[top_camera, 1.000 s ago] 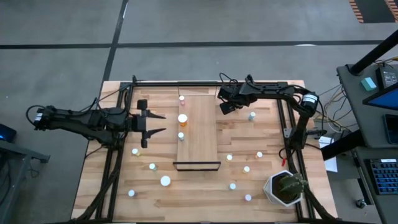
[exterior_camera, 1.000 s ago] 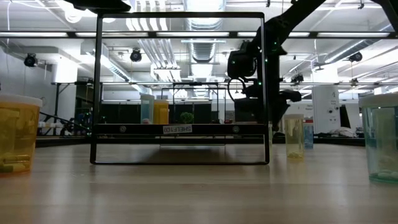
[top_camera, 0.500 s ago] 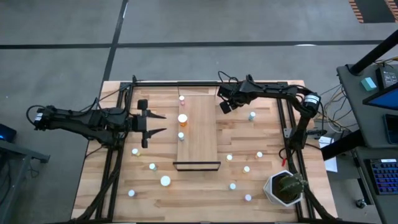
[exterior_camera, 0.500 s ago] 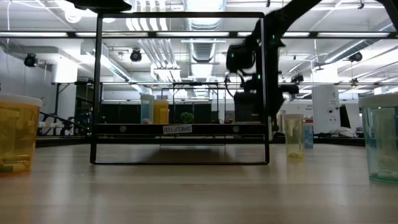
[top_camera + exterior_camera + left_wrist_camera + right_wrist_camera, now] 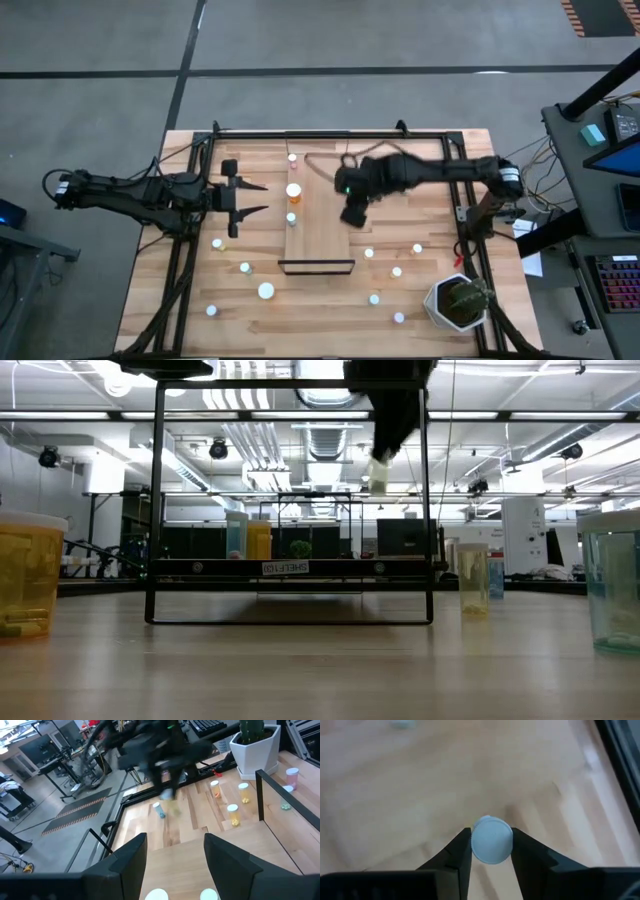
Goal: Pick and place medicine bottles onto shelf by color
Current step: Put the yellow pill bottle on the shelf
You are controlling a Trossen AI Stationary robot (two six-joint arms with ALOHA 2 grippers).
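Figure: sorting of medicine bottles onto the shelf [image 5: 318, 215], a light-wood plank lying along the middle of the worktop [image 5: 200, 300] with a dark rail at its near end.

The right gripper [image 5: 352, 214] is raised over the right edge of the shelf. Its jaws pinch a white-capped bottle [image 5: 491, 840] by the sides, cap towards the wrist camera, so that the body hangs below the fingers [image 5: 457, 851] for an upright set-down. In the low view the same bottle [image 5: 378, 475] hangs high above the plank, clear of the rail.

Three bottles already stand in a row along the shelf's left edge, among them an orange bottle [image 5: 294, 191]. The placing on the opposite side probably serves to keep a second colour group apart from that row.

The left gripper [image 5: 256, 198] waits just beside the shelf's left edge, jaws spread and empty, apart from the row.

The remaining bottles are scattered on the worktop on both sides of the shelf and near the potted plant [image 5: 459, 301], not yet sorted.
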